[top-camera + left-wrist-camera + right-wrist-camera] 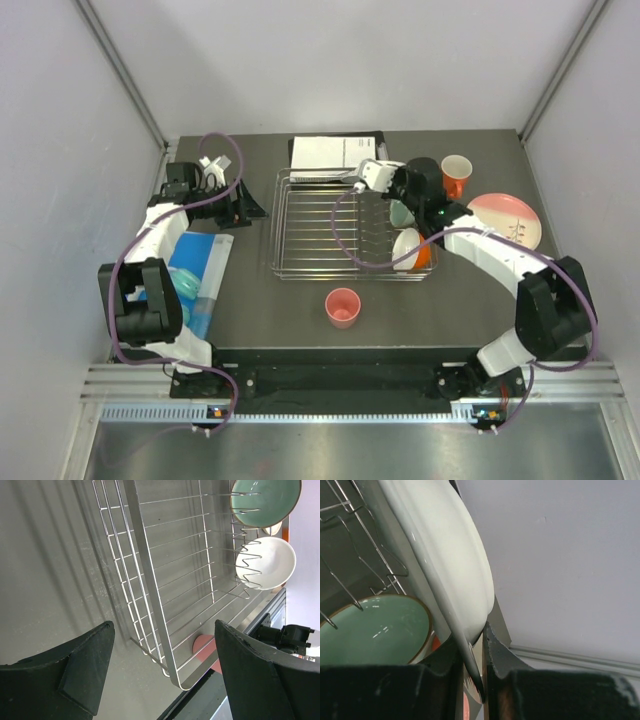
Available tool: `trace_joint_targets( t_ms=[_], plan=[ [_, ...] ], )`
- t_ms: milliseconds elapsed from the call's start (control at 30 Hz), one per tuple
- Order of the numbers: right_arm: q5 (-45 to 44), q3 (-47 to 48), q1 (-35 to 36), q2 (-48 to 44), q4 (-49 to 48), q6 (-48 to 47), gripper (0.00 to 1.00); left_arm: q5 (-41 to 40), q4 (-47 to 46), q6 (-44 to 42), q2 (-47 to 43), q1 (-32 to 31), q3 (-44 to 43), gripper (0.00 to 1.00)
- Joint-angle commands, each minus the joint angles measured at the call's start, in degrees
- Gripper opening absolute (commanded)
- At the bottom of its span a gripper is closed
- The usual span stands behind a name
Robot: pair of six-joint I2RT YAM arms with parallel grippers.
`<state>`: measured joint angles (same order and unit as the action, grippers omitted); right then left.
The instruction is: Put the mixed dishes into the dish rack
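On the dark matte worktop [260, 300], boxed in by pale grey walls [330, 60], the wire rack [310, 230] is sitting at the middle, its thin silver bars shining. I am watching the right pincer [471, 637] pinching the thin rim of the glossy white bowl [450, 555], which is standing on edge at the rack's far right end, just beside the mint bowl [375, 630]. The orange bowl [267, 562] is leaning in the tines next to it. The left pincer [164, 625] is gaping wide by the rack's left side. The round pink cup [342, 306] is standing near the rack's front, while the mug [456, 175] and pink plate [505, 220] are resting to the right.
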<state>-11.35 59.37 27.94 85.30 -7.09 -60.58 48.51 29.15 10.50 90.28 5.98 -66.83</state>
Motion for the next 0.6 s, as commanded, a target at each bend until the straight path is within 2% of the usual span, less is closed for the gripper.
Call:
trace_joint_targets(
  t_ms=[0,233,567],
  plan=[
    [5.3,11.6,-2.1,3.1,0.8,1.6,0.00,1.3,-0.9,-0.8,-0.5,0.4,-0.1,0.85],
    [3.5,17.9,-2.4,9.0,4.3,2.5,0.00,1.3,-0.7,-0.9,0.0,0.4,-0.7,0.84],
    [-0.2,10.2,-2.1,8.5,0.9,4.4,0.02,1.6,-0.3,-0.7,1.0,0.5,-1.6,0.83]
  ],
)
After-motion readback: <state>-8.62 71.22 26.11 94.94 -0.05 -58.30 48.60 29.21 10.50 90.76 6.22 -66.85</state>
